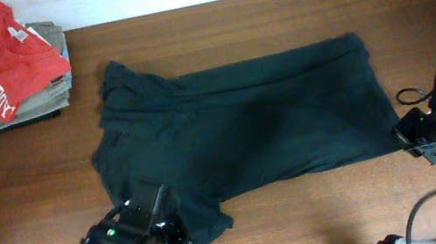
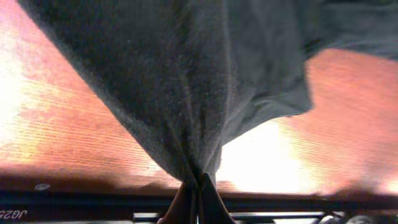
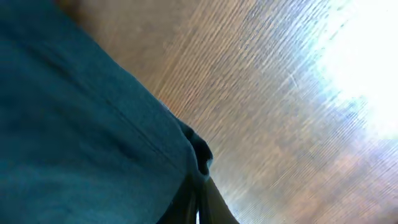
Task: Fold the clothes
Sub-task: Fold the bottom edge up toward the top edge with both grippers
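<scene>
Dark charcoal T-shirt (image 1: pixel 245 126): spread flat across centre of wooden table (image 1: pixel 270 7), rumpled toward the left side.
Lower left of overhead frame, left gripper (image 1: pixel 174 229): clamped tight on the bottom-left corner of the fabric, cloth bunched and drawn into the closed fingers (image 2: pixel 186 208) in wrist view.
Right edge of frame, right gripper (image 1: pixel 404 133): pinched closed on the lower-right hem corner.
Upper left corner: red T-shirt (image 1: pixel 3 56) atop folded khaki garments (image 1: pixel 20 106).

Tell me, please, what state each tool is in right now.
Left tool: closed, holding the T-shirt.
Right tool: closed, holding the T-shirt.
</scene>
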